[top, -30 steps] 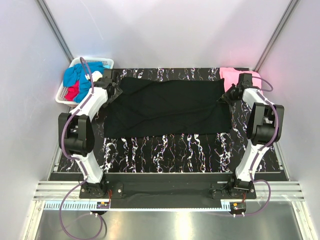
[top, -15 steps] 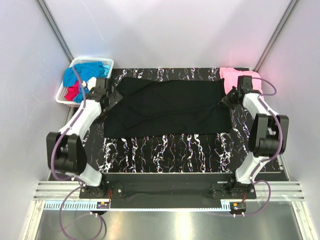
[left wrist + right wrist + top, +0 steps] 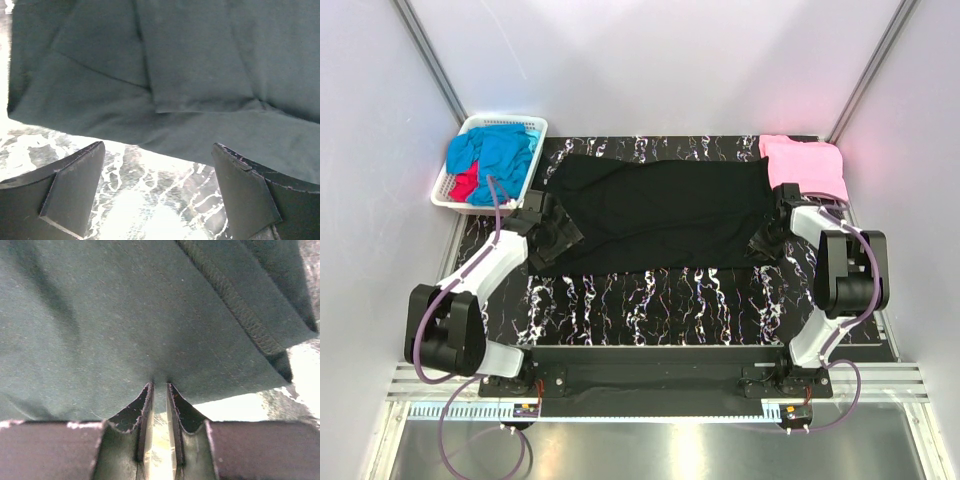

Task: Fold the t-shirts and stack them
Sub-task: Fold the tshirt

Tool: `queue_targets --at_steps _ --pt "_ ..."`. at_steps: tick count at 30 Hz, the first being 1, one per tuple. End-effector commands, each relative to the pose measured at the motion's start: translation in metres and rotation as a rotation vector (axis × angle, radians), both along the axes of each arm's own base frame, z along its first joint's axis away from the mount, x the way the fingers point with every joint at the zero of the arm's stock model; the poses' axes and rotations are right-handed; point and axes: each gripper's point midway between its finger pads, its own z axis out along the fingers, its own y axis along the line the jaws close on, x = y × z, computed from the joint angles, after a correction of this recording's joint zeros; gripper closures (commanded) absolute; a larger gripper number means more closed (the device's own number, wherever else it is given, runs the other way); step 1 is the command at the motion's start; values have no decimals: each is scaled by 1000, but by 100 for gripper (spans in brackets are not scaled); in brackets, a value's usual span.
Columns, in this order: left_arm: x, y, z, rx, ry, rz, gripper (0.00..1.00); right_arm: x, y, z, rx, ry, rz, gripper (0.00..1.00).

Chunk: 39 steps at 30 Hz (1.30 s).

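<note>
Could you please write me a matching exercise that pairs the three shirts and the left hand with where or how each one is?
1 black t-shirt
2 pink t-shirt
3 blue t-shirt
4 left hand

A in the white basket
B open, holding nothing
C spread across the table
D far right corner

Pairs: 1-C, 2-D, 3-A, 4-B

Near strip of table (image 3: 670,300) bare; I can pass there. Middle covered by the black t-shirt (image 3: 660,215). Far left blocked by basket (image 3: 510,120), far right by pink t-shirt (image 3: 805,165).
</note>
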Motion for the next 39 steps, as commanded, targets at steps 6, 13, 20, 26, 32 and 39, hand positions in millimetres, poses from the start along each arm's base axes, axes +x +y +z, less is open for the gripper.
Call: queue_targets --at_steps 6,13,20,26,32,39 --pt "12 -17 -3 -79 -13 -38 7 15 -17 11 -100 -4 35 78" --pt "3 11 -36 57 50 50 8 14 -27 7 -161 12 47 78" --pt "3 25 -50 142 93 83 8 13 -26 -4 -151 57 56 78" --pt "-9 40 -59 209 149 127 7 -7 -42 -16 -237 172 21 79" --pt "-29 59 -63 287 208 202 6 -48 -65 -16 -362 276 -106 86" --pt "-51 60 -77 276 278 210 7 -79 -54 -13 -308 313 -155 95"
